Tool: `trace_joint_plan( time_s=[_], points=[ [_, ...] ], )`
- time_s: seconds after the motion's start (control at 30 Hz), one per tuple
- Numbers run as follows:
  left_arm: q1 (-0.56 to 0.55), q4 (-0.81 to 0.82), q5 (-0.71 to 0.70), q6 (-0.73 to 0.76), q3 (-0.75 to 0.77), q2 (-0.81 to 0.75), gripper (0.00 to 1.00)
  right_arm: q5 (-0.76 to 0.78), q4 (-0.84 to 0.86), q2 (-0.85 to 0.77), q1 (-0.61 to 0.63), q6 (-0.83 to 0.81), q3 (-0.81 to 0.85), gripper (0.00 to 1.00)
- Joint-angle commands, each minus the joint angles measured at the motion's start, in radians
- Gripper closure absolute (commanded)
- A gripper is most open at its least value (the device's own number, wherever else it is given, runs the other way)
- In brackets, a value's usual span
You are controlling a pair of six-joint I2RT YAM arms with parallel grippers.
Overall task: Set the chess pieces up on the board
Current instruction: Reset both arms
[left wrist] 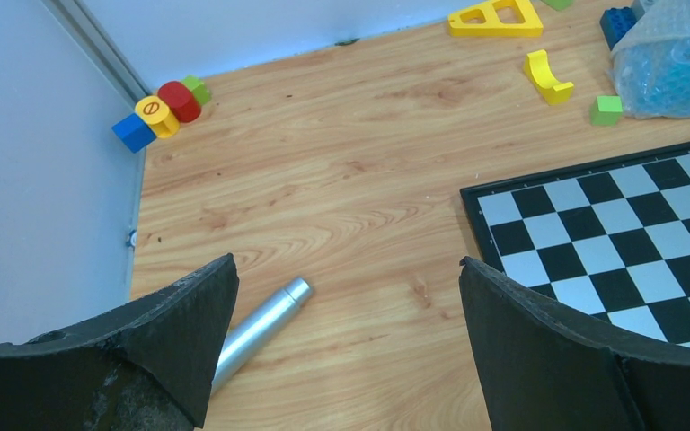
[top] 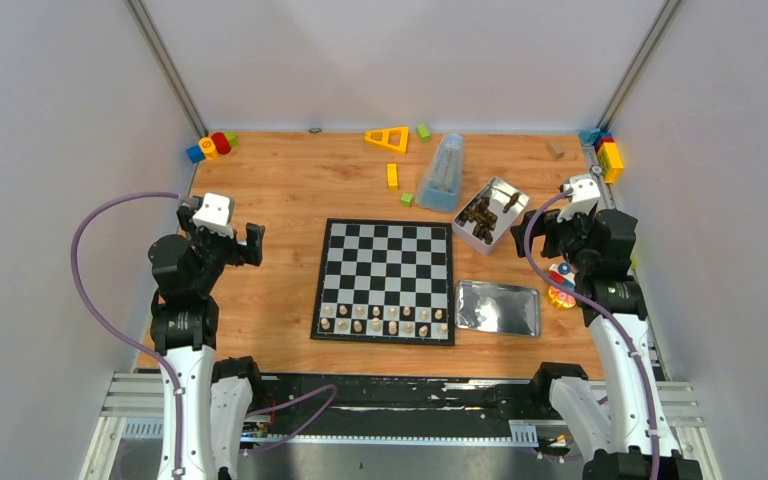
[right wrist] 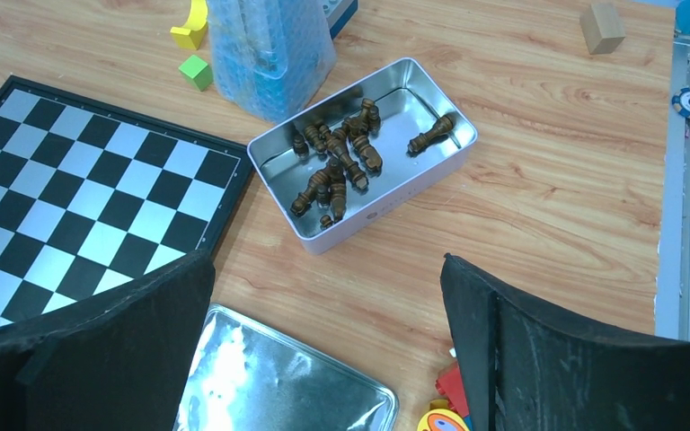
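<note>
I see both sets of jaws wide apart, nothing held. Left gripper [left wrist: 346,268] hovers left of the board [top: 384,262], right gripper [right wrist: 328,262] to its right. Pale chess pieces [top: 392,313] on the board's two near rows. Dark pieces [right wrist: 337,166] lie in the tin [right wrist: 397,94], far right.

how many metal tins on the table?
2. One tin, holding dark chess pieces, sits off the far right corner of the board; the other tin, empty, lies beside the board's near right edge. None seems hidden.
</note>
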Motion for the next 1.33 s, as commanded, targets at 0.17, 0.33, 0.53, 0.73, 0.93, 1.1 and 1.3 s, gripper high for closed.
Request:
trace_joint_plan(
  time_s=[0.17,0.33,0.53,0.73,0.93,1.1,1.3],
  points=[
    [0.006,-0.003,0.001,0.033,-0.015,-0.027,0.00,-0.026,0.019,-0.025,-0.004,-0.029,-0.005,0.00],
    [0.006,-0.003,-0.002,0.034,-0.016,-0.026,0.00,-0.028,0.015,-0.043,-0.004,-0.030,-0.008,0.00],
    [0.006,-0.004,-0.001,0.034,-0.016,-0.031,0.00,-0.045,0.010,-0.059,-0.004,-0.030,-0.010,0.00],
    [0.007,-0.001,0.007,0.035,-0.021,-0.026,0.00,-0.050,0.010,-0.059,-0.004,-0.032,-0.013,0.00],
    [0.006,0.001,0.007,0.038,-0.023,-0.018,0.00,-0.052,0.010,-0.052,-0.004,-0.035,-0.012,0.00],
    [0.006,0.000,0.006,0.039,-0.024,-0.005,0.00,-0.051,0.010,-0.038,-0.004,-0.036,-0.013,0.00],
    [0.006,0.001,0.008,0.041,-0.024,0.003,0.00,-0.046,0.009,-0.033,-0.004,-0.033,-0.009,0.00]
  ],
)
